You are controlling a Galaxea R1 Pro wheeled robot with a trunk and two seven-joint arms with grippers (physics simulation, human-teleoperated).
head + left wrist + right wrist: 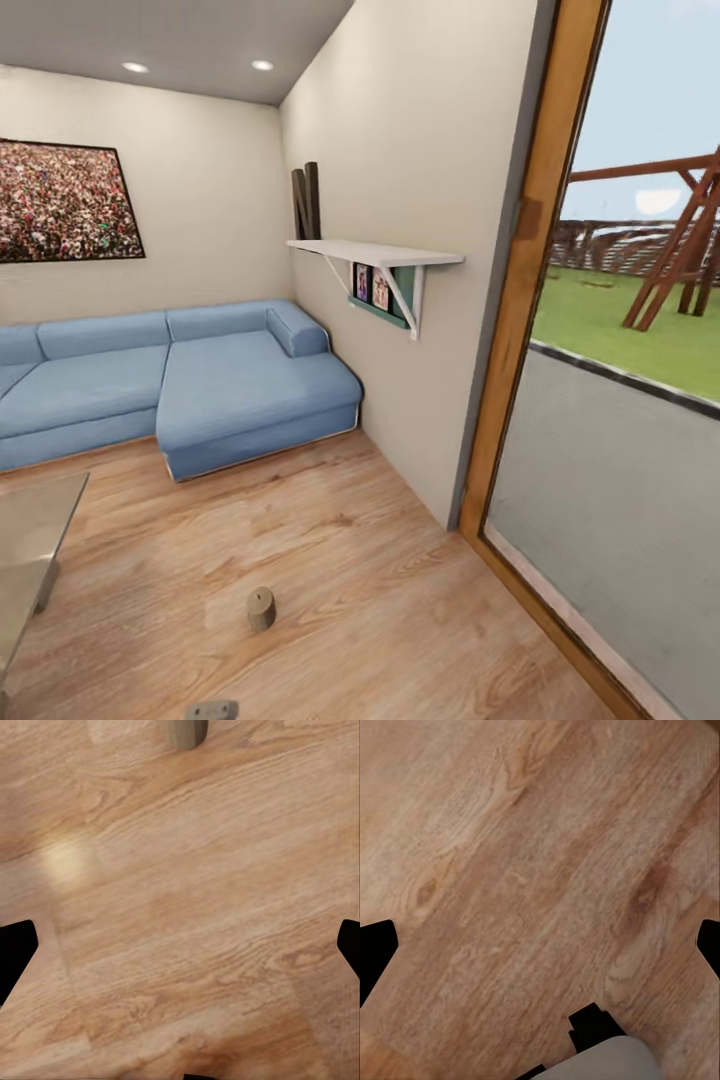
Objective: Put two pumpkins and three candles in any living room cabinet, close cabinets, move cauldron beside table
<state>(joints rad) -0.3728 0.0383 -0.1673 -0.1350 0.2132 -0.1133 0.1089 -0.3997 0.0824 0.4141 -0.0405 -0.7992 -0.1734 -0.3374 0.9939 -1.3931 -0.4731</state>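
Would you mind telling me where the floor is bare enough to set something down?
The wood floor is bare between the blue sofa, the glass door frame and the lone candle. It is tighter at the left, beside the table.

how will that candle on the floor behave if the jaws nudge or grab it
The candle stands upright on the wood floor; short and stout, it probably slides rather than tips. If knocked over, its round side would likely roll. It looks rigid, so a side grasp should hold.

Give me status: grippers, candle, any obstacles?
Both grippers open, empty, over bare floor. One candle upright on floor ahead. Table corner left of it, apart. Path looks clear.
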